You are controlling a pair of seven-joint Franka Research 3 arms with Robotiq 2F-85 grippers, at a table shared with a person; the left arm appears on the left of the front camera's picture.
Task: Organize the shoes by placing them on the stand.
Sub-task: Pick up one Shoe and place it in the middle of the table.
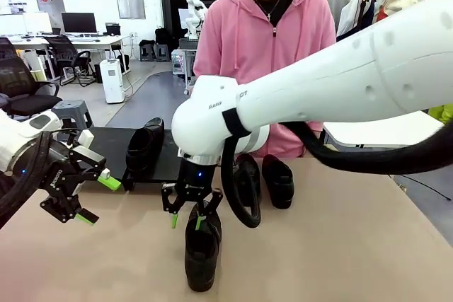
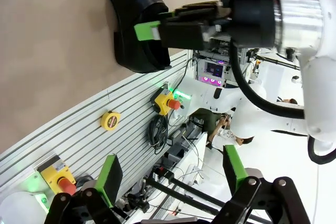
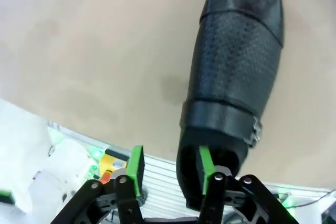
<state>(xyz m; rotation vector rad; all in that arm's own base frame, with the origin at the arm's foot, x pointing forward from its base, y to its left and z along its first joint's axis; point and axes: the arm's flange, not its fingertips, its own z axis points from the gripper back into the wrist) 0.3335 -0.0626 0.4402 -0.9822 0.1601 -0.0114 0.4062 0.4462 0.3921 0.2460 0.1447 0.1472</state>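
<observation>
A glossy black shoe stands on the tan table near its front edge, heel toward the camera. My right gripper hangs over its heel. In the right wrist view this gripper is open: one green pad sits inside the shoe opening, the other stands clear of its outer wall. My left gripper hovers open and empty at the left. Its wrist view shows the same shoe beyond the open left gripper. The black stand at back left carries one shoe.
Two more black shoes stand side by side mid-table in front of a person in a pink hoodie. My right arm spans the picture from the right. Bare table lies at the front left and right.
</observation>
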